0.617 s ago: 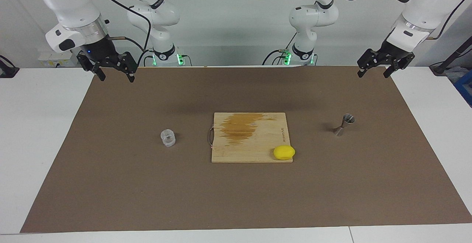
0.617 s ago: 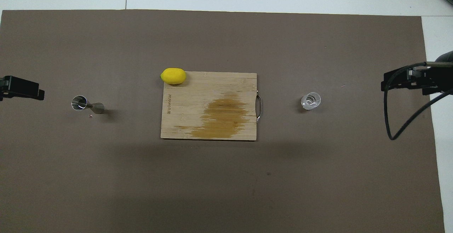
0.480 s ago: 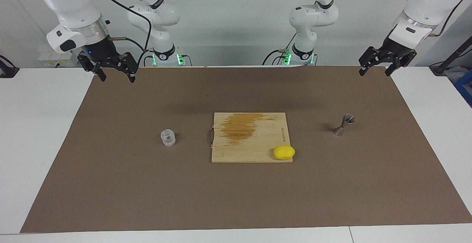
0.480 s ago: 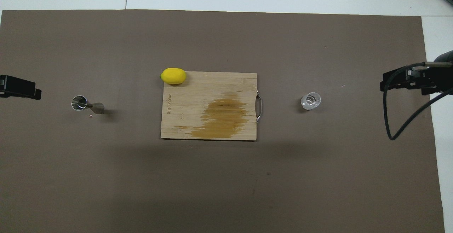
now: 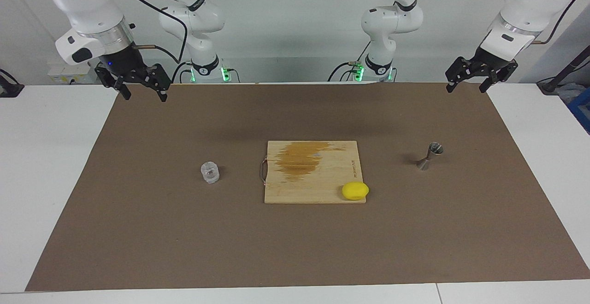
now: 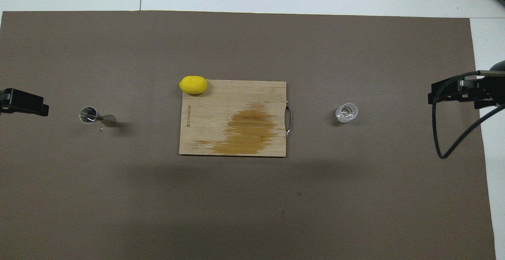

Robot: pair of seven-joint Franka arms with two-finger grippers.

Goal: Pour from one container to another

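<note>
The clear glass cup [image 5: 210, 172] [image 6: 346, 112] stands on the brown mat, beside the board's handle toward the right arm's end. The small metal jigger [image 5: 429, 155] [image 6: 96, 117] stands on the mat toward the left arm's end. My right gripper [image 5: 144, 95] [image 6: 453, 92] hangs open and empty over the mat's edge, well away from the cup. Open and empty too, my left gripper [image 5: 464, 89] [image 6: 24, 102] hovers over the mat's edge at its own end, apart from the jigger.
A wooden cutting board [image 5: 318, 184] [image 6: 205, 110] with a dark wet stain lies mid-table between cup and jigger. A yellow lemon [image 5: 355, 190] [image 6: 193, 85] rests on its corner away from the robots. The brown mat [image 5: 184, 239] covers most of the white table.
Both grippers have barely moved. Cup, jigger, board and lemon have not moved.
</note>
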